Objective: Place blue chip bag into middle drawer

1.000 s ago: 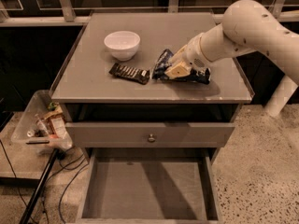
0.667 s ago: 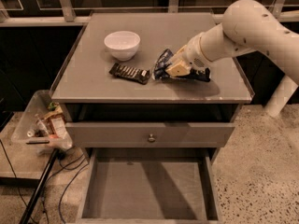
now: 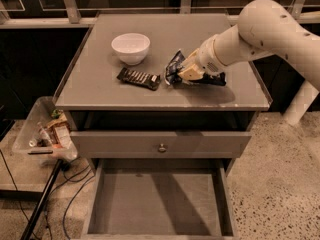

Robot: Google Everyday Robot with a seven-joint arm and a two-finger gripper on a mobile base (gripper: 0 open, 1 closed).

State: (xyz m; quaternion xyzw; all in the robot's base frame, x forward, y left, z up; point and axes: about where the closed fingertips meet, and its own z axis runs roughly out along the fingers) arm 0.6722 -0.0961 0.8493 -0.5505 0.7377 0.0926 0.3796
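Only the gripper's fingers have moved over the last second: the gripper (image 3: 190,73) remains at the blue chip bag (image 3: 172,70) on the right half of the cabinet top (image 3: 100,86), and the bag has not left that surface. The gripper has closed on the bag. In terms of the task, this reads as the grasp stage; the lift and the transfer are both outstanding. The middle drawer (image 3: 155,199) stands pulled out below and in front of the cabinet, well apart from the bag, with its floor unoccupied. Materials: the bag is crumpled dark blue foil with pale patches and is likely to deform and slip under pressure. The drawer is a wide, shallow grey box with thin side walls and a flat matte floor. Above it sits a closed drawer front (image 3: 200,145) with a small round metal knob (image 3: 161,147). A smooth white bowl (image 3: 130,47) and a flat dark candy wrapper (image 3: 139,78) lie left of the bag, the wrapper just beside it.
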